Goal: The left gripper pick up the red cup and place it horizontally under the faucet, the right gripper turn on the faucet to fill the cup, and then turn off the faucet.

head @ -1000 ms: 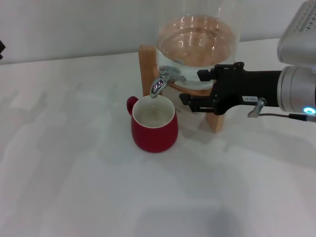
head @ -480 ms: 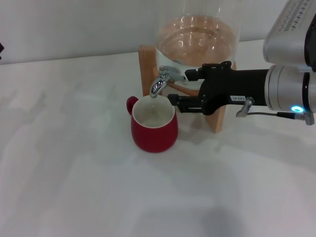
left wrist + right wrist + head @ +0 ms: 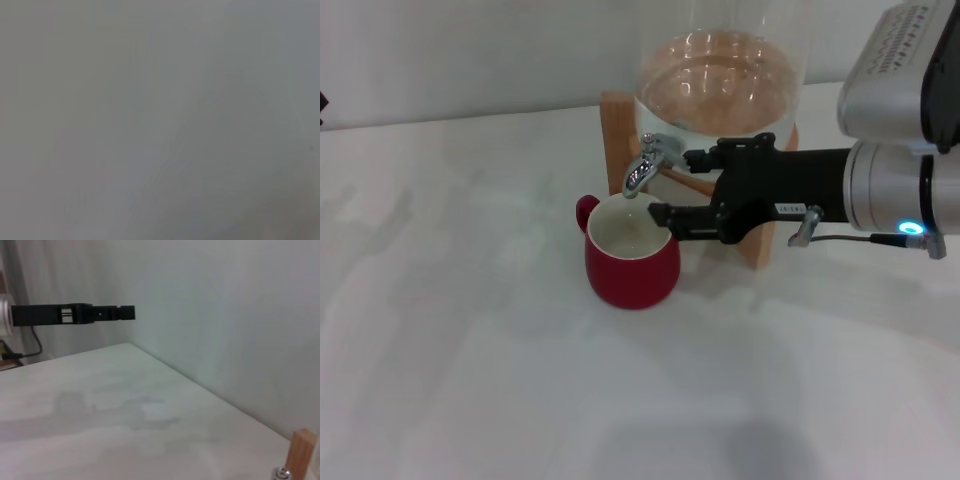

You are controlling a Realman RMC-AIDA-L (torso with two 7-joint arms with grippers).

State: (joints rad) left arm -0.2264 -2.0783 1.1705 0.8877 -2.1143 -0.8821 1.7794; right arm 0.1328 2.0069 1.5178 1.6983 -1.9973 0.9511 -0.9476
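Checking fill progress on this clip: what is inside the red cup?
The red cup stands upright under the faucet. Its cream-white inside shows, with a pale surface low down, seemingly water. No stream is visible. The right claw hovers open beside the faucet.

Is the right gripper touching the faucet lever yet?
Cannot tell. In the head view the right gripper has its upper finger tip right beside the faucet lever, with no clear gap or contact visible; neither wrist view shows it.

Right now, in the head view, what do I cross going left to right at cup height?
Bare table → red cup → right claw → black wrist body → silver-grey arm with the cyan light.
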